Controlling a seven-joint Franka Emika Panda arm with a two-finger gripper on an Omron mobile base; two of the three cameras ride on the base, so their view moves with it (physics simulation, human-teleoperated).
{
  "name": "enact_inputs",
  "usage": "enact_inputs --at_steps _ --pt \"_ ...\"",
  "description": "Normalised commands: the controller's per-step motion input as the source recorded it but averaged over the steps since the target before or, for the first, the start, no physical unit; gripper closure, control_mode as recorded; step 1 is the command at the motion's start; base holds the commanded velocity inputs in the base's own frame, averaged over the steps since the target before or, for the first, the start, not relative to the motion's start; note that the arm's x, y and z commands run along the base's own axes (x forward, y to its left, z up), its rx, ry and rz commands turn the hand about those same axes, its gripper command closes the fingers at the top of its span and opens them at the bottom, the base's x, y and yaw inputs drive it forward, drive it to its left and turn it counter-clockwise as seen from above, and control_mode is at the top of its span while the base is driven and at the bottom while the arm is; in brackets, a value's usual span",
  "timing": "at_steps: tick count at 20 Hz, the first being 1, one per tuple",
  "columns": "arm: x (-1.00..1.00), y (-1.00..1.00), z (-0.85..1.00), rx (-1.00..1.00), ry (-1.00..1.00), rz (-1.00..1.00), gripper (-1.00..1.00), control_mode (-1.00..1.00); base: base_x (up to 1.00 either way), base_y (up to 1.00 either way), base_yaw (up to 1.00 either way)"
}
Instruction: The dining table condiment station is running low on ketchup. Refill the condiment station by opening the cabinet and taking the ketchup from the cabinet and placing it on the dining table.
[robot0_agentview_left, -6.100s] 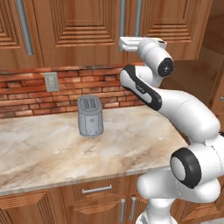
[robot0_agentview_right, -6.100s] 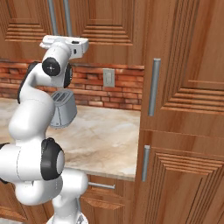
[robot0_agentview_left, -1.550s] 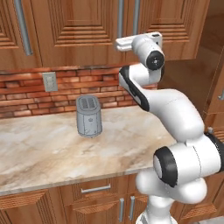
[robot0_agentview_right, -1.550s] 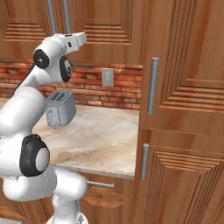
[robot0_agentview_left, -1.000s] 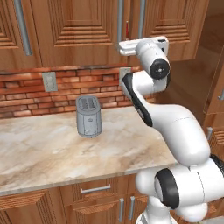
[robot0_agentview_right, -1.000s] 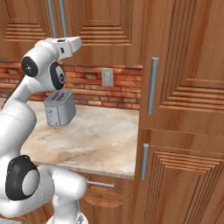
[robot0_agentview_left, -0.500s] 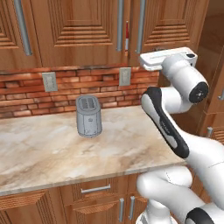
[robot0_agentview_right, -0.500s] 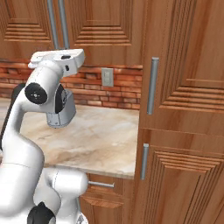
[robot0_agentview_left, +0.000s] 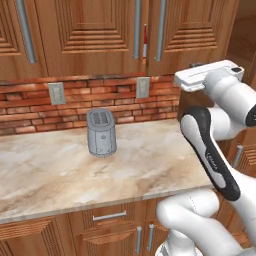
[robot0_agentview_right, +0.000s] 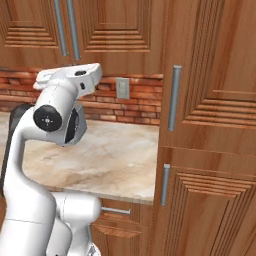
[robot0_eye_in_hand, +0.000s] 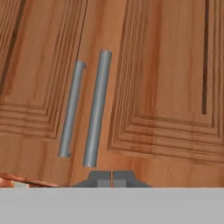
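Observation:
The cabinet (robot0_agentview_left: 95, 30) hangs above the counter with the right carved door slightly ajar. Its two silver bar handles (robot0_agentview_left: 137, 27) stand side by side and appear large in the hand view (robot0_eye_in_hand: 97, 109). A thin red strip (robot0_agentview_left: 145, 42) shows in the slit between the doors; the ketchup's shape is hidden behind them. My gripper (robot0_eye_in_hand: 112, 178) is shut with nothing in it, and it points at the lower part of the doors from a short distance. My white hand (robot0_agentview_left: 205, 75) hovers right of the handles, below their level. The dining table is out of view.
A grey toaster (robot0_agentview_left: 101, 132) stands on the marble counter (robot0_agentview_left: 50, 175) before the brick wall. Low drawers (robot0_agentview_left: 107, 216) run under the counter. A tall wooden cabinet (robot0_agentview_right: 210, 125) with vertical handles (robot0_agentview_right: 173, 97) walls off the right side.
The arm has swung right and back from the cabinet doors, and the hand now sits lower and farther right. The fingers stayed shut. The toaster has not moved, but the right door has come slightly open.

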Motion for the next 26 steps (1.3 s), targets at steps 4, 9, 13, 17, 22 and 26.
enact_inputs --at_steps 4,9,13,17,22,26 --pt "0.22 0.72 0.0 -0.14 0.22 -0.15 -1.0 -1.0 0.0 0.0 0.0" --pt "-0.1 0.65 0.39 -0.17 0.02 -0.01 -1.0 -1.0 0.0 0.0 0.0" --pt "0.03 0.57 0.27 -0.17 0.0 0.0 -1.0 -1.0 0.0 0.0 0.0" --pt "0.23 0.29 0.05 -0.15 0.01 -0.03 -1.0 -1.0 0.0 0.0 0.0" --pt "0.45 0.01 -0.09 -0.24 0.03 -0.03 -1.0 -1.0 0.0 0.0 0.0" --pt "0.4 0.01 -0.16 -0.33 0.0 -0.03 -1.0 -1.0 0.0 0.0 0.0"
